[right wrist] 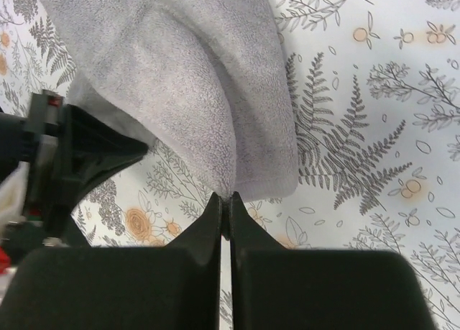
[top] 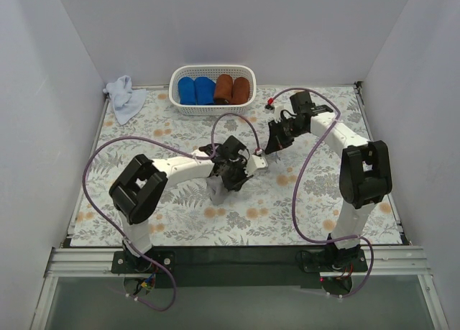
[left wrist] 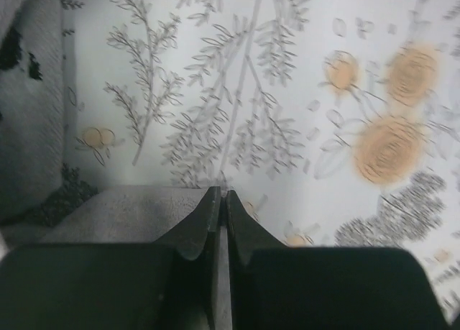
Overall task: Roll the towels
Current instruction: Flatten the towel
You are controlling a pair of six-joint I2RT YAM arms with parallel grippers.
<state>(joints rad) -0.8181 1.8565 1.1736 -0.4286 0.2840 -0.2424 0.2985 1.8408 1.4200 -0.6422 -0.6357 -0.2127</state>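
No writing, label, brand or number can be read in any view. The surface (top: 287, 215) shows only printed ferns and orange blooms (pattern, not lettering), the grey towel (right wrist: 180, 78) has black patches, and the basket (top: 212, 111) bears no legible mark.

Overhead wide — wrist views close, sharing towel (right wrist: 194, 93).

Basket (top: 212, 107) and pale towel (top: 126, 98) crowd the far edge; front mat (top: 237, 226) open.
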